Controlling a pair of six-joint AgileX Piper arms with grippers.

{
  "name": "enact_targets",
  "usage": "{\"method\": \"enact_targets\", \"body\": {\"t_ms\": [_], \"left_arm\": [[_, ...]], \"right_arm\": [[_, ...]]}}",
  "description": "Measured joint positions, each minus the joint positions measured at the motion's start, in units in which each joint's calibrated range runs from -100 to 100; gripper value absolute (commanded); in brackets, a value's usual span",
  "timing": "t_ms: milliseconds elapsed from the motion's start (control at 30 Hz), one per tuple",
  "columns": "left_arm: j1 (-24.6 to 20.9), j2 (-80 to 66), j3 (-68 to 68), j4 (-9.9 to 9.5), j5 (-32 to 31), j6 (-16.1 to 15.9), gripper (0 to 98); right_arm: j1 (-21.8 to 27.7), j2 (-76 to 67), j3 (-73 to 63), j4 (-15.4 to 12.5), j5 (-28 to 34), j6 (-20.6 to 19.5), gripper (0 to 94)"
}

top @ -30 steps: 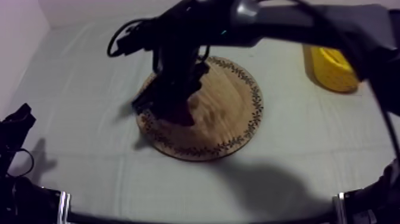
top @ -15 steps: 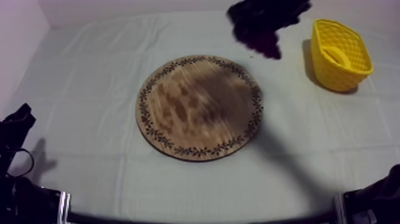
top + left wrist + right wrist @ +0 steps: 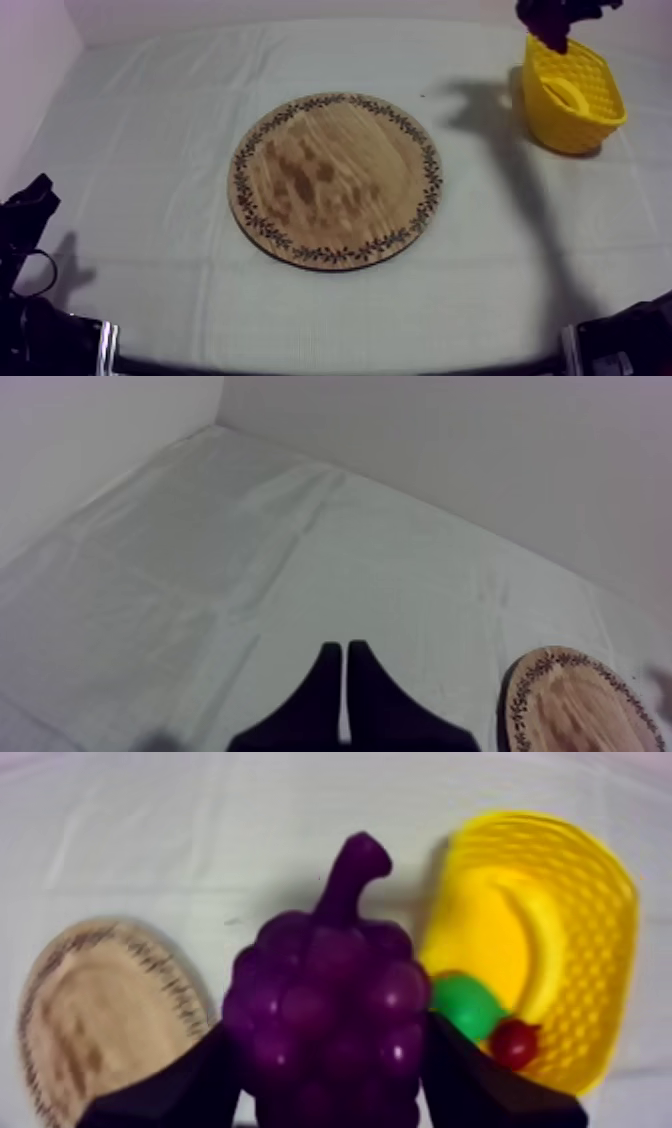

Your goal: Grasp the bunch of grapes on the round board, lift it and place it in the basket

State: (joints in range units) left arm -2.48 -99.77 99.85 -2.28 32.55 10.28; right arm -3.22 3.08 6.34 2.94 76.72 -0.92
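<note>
Grey-white cloth (image 3: 150, 150); banana (image 3: 535, 952), pear (image 3: 468, 1007) and small red fruit (image 3: 513, 1042) close together.

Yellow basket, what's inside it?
Inside the yellow basket lie a banana, a pear and a small red fruit. A finger of the right gripper covers its near side, so anything there is hidden.

Left tool (image 3: 345, 651) low, fingers (image 3: 322, 691) together, right tool (image 3: 330, 1034) high, clamping bunch of grapes (image 3: 325, 987)

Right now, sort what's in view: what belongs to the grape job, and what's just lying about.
Job: bunch of grapes, in the right jaws, at the yellow basket; wooden board, bare.
Lying about: banana, pear, small red fruit, all in the basket; left jaws, shut on nothing.
</note>
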Motion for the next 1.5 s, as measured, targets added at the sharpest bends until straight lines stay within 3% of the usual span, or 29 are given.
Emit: {"method": "enact_targets", "body": {"t_ms": [333, 433, 633, 833, 967, 1100, 1500], "left_arm": [[0.0, 0.0, 0.0, 0.00, 0.0, 0.0, 0.0], [0.0, 0.0, 0.0, 0.00, 0.0, 0.0, 0.0], [0.0, 0.0, 0.0, 0.00, 0.0, 0.0, 0.0], [0.0, 0.0, 0.0, 0.00, 0.0, 0.0, 0.0], [0.0, 0.0, 0.0, 0.00, 0.0, 0.0, 0.0], [0.0, 0.0, 0.0, 0.00, 0.0, 0.0, 0.0], [0.0, 0.0, 0.0, 0.00, 0.0, 0.0, 0.0]], "right_arm": [[7.8, 10.1, -5.3, 1.6, -0.9, -0.5, 40.7], [9.3, 13.0, -7.0, 2.2, -0.6, -0.6, 50.0], [10.6, 18.7, -9.3, 4.5, 1.0, -2.7, 78.1], [11.5, 20.1, -9.6, 4.6, 1.4, -2.2, 82.4], [11.3, 16.8, -7.9, 3.4, 0.9, -1.1, 76.7], [10.5, 10.8, -4.2, 2.0, -0.2, 0.7, 65.1], [6.6, -20.4, 16.6, -3.5, -5.7, 6.1, 12.6]]}}
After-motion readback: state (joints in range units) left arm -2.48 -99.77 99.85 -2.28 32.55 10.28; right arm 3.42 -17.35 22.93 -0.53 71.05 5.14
